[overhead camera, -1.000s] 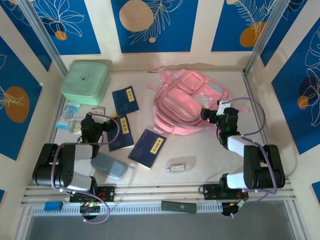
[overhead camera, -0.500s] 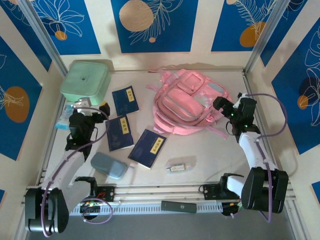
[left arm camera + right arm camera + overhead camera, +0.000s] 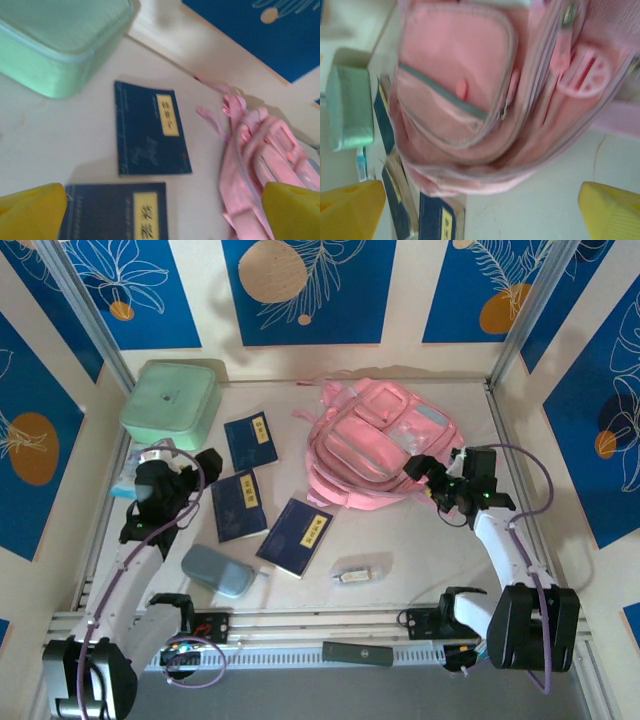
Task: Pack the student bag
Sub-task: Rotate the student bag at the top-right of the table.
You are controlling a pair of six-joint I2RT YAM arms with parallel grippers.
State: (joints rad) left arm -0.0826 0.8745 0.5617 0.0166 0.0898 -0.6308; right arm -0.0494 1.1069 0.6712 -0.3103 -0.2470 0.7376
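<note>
The student bag [image 3: 375, 440], a large pink backpack, lies flat at the back centre of the table, its front pockets up. My right gripper [image 3: 428, 483] hovers open at the bag's near right edge; in the right wrist view the bag [image 3: 485, 90] sits just ahead of the yellow fingertips [image 3: 350, 210], with nothing between them. My left gripper [image 3: 200, 478] is open left of the dark blue books [image 3: 239, 505]. The left wrist view looks down on two books [image 3: 150, 127] between wide-apart fingertips [image 3: 292, 210], with the bag [image 3: 265, 155] on the right.
A mint-green box [image 3: 172, 403] stands at the back left. A third blue book [image 3: 295, 536], a grey-blue pouch [image 3: 218, 570] and a small clear item [image 3: 352, 573] lie nearer the front. Packets [image 3: 135, 475] rest by the left wall.
Both arms unfolded from their bases. The left gripper rose nearly in place. The right gripper swung right, then came back left to the bag's edge. Both stayed open.
</note>
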